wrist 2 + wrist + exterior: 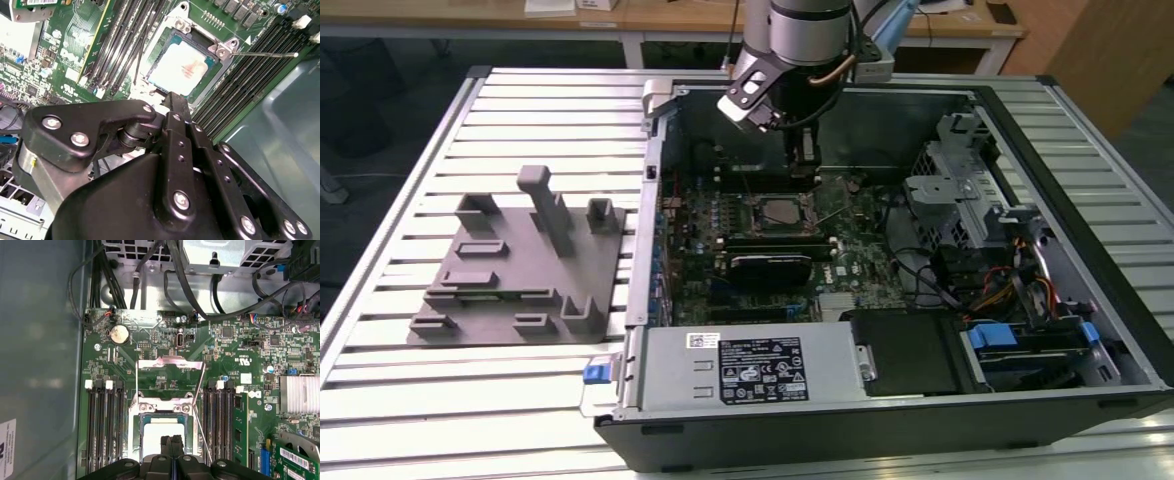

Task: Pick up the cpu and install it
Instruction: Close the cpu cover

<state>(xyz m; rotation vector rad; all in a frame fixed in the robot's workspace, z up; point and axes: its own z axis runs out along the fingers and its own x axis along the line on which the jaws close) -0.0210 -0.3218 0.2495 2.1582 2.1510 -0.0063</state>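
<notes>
The cpu lies flat in the open, metal-framed socket on the motherboard inside the computer case. Its silver top shows in both wrist views. The socket's load plate is flipped up, and its thin lever stands free beside it. My gripper hangs just above the board at the socket's edge, close to the cpu. Its two black fingers are pressed together with nothing between them. The gripper body hides part of the socket frame.
A grey plastic fixture sits on the slatted table at the exterior view's left. Inside the case are the power supply, the drive cage, cable bundles and memory slots on both sides of the socket. The case wall stands close by.
</notes>
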